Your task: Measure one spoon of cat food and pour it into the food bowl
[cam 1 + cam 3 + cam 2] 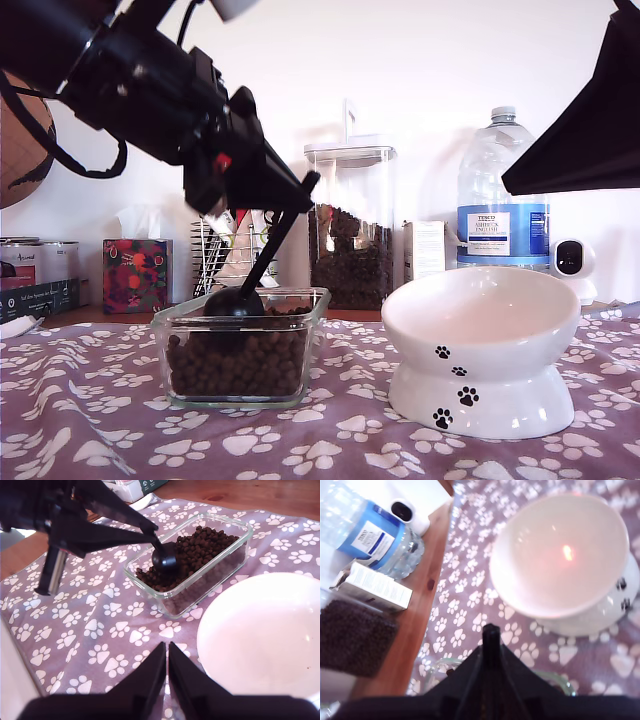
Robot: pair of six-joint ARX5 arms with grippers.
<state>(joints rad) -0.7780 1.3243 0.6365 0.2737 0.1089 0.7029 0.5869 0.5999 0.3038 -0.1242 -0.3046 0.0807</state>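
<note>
Spoon [262, 262] is pinched by its handle tip in my first gripper [298, 192], slanting down toward the exterior view's left with its cup sunk in the cat food [240, 362] of the glass dish [318, 302], while the food bowl [480, 325] stands empty just beside it on the exterior view's right, under my second gripper [167, 667], whose jaws are nearly together and hold nothing.

A low, table-level exterior camera faces the glass dish [242, 345] and food bowl [480, 345] side-on, while both wrist cameras look steeply down from above, each catching the same bowl [560, 555] [260, 635], both also the dish [192, 562].
</note>
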